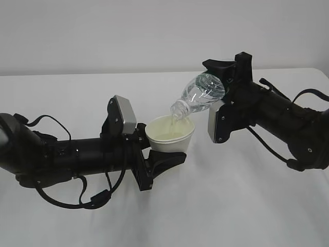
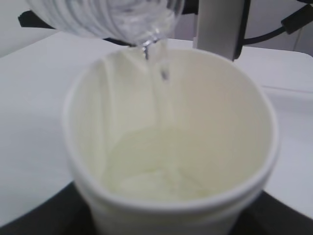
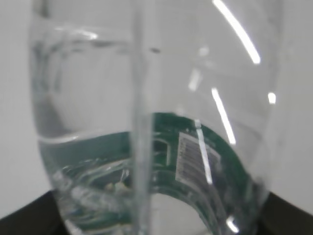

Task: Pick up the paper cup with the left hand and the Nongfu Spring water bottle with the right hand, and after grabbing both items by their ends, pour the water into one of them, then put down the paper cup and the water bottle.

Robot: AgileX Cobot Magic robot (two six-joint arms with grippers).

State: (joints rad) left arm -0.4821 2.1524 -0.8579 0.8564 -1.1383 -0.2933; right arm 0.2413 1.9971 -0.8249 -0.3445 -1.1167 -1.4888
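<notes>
The left end effector (image 1: 163,160) grips the paper cup (image 1: 170,135) at its base and holds it upright above the white bench (image 1: 77,98). The right end effector (image 1: 226,85) is clamped on the base end of the Nongfu Spring water bottle (image 1: 201,94), at the cup's 1 o'clock. The bottle is tilted, neck down over the cup rim. The water (image 2: 155,68) streams into the cup, pooling at the bottom.
</notes>
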